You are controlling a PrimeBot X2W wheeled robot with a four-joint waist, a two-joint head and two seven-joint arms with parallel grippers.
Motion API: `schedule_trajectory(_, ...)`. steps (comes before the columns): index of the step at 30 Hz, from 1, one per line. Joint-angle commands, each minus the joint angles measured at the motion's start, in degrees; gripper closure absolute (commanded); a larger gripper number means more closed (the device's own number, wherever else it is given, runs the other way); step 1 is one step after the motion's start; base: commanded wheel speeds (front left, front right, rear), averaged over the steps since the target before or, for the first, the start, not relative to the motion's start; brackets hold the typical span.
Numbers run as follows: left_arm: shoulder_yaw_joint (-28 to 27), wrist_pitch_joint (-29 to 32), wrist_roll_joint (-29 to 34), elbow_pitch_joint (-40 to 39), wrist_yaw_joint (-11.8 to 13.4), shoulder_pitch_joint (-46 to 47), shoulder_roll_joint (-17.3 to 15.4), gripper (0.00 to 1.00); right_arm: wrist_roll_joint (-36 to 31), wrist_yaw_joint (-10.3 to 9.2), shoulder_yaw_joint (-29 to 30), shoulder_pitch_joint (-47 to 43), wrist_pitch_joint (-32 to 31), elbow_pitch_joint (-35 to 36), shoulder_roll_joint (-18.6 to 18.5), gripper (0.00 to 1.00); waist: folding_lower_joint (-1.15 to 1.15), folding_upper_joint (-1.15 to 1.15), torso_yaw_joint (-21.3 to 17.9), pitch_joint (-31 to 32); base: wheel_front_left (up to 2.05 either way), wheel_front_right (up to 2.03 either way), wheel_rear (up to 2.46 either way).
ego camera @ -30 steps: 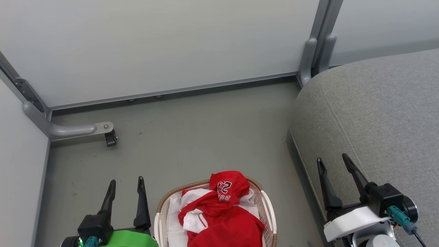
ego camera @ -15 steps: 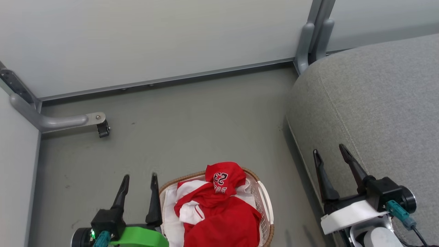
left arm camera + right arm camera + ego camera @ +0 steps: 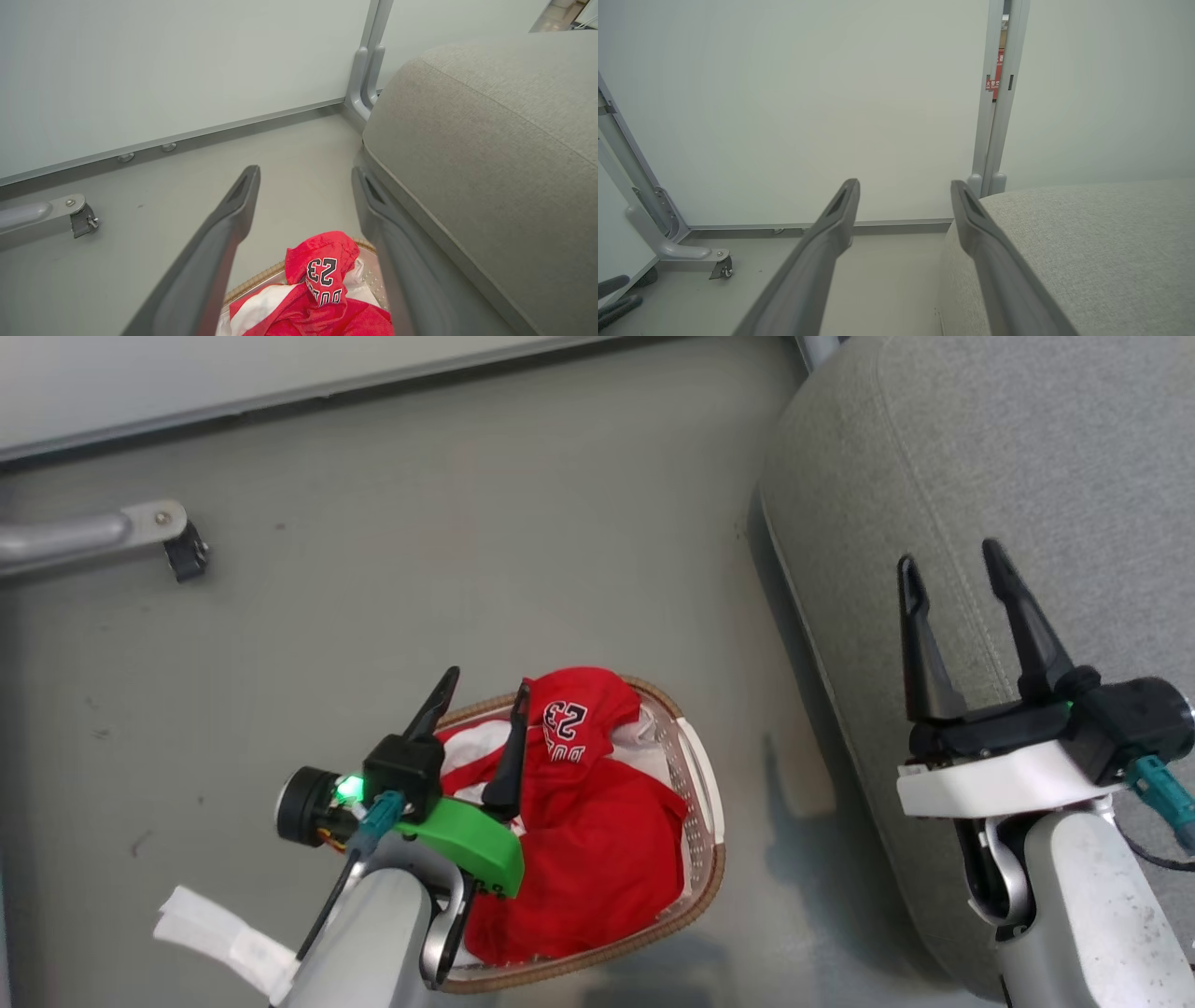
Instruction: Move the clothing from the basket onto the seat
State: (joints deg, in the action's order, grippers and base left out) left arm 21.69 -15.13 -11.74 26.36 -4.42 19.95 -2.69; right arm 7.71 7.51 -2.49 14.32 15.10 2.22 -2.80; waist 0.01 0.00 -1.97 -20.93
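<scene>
Head camera has tipped downward since a second ago, so the whole scene sits differently. The real change is the left hand (image 3: 487,681), which was beside the basket's left rim and now reaches in over that side. Its two fingers are spread with nothing between them. Right hand (image 3: 947,553) is likewise spread and empty, over the near edge of the seat (image 3: 1027,448), well apart from the laundry. Clothing (image 3: 588,803) all lies in the basket (image 3: 713,859), which stands on the floor (image 3: 467,523) just left of the seat. It is a red heap with white trim, and a raised fold bearing the number 23 (image 3: 567,719) sits at the far end. A strip of white liner (image 3: 653,756) shows beside the fold. The heap runs across the basket, away from the robot and leaning slightly right in the head view. The left fingers point nearly the same way. In the left wrist view the numbered fold sits ahead of and below the fingers, centred in the gap between them, apparently not touching. Judgement: the left arm is plainly the nearer one. A grasp calls for dropping down and slightly forward onto the fold or the bulk behind it. After that the load must go rightward and up, over the rim, to the seat. Loose fabric may trail or snag the liner.
</scene>
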Motion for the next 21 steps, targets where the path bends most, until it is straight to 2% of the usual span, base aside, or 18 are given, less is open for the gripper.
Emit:
schedule_trajectory(1,1.0,0.0,-0.4,2.5,-0.6,2.5,-0.4,0.00,0.6,-0.05,0.3,1.3,0.1,0.6,-0.2,0.00,-0.01,0.00,-3.6,-11.2,0.00,0.00,0.00)
schedule_trajectory(4,4.4,0.0,-0.1,9.3,-1.6,7.2,-0.4,0.00,1.4,-0.05,0.4,3.5,0.1,1.8,-0.1,0.00,-0.01,0.00,-4.7,-15.1,0.00,0.00,0.00)
schedule_trajectory(11,8.7,0.0,-0.3,21.0,-2.1,14.6,-0.4,0.00,3.4,-0.05,0.5,6.5,0.1,3.4,-0.1,0.00,-0.01,0.00,-7.3,-22.2,0.00,0.00,0.00)
schedule_trajectory(17,9.3,0.0,-0.6,29.6,-0.6,20.3,-0.4,0.00,4.5,-0.05,-1.7,8.0,0.1,5.0,-0.1,0.00,-0.01,0.00,-9.2,-27.0,0.00,0.00,0.00)
schedule_trajectory(21,8.4,0.0,-0.6,32.4,1.5,23.6,-0.4,0.00,5.2,-0.05,-3.6,8.8,0.1,6.1,-0.1,0.00,-0.01,0.00,-9.9,-29.6,0.00,0.00,0.00)
